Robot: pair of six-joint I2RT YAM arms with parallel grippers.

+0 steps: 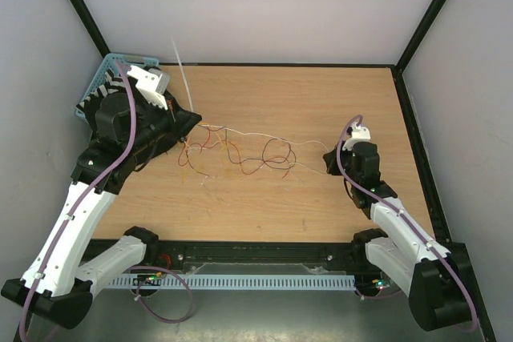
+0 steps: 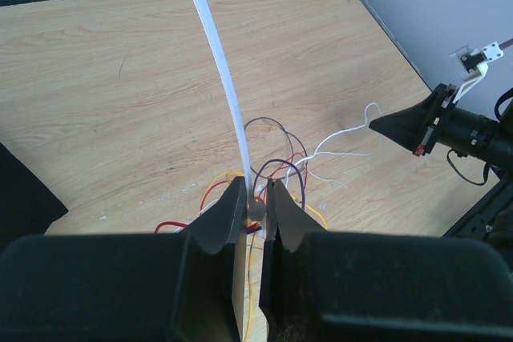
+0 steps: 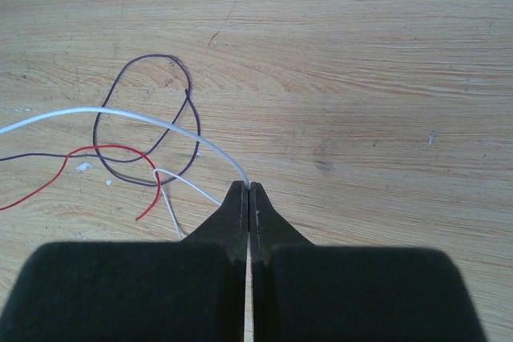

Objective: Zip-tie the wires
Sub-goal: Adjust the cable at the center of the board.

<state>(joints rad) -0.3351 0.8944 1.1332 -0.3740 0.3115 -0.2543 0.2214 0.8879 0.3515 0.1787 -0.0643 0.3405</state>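
While right gripper (image 3: 248, 191), fully closed, pinches a white strand (image 3: 120, 114) so the wires (image 1: 240, 154) hang between the grippers, left gripper (image 2: 256, 198), nearly closed, holds zip tie (image 2: 216, 54) upright at their other end, prob. for wrapping.

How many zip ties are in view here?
1. The white zip tie rises from the left tool, pinched at the left end of the wires. More may lie hidden in the blue basket behind that arm.

Wires (image 1: 240, 154) between left claw (image 1: 191, 122) and right claw (image 1: 328, 159)
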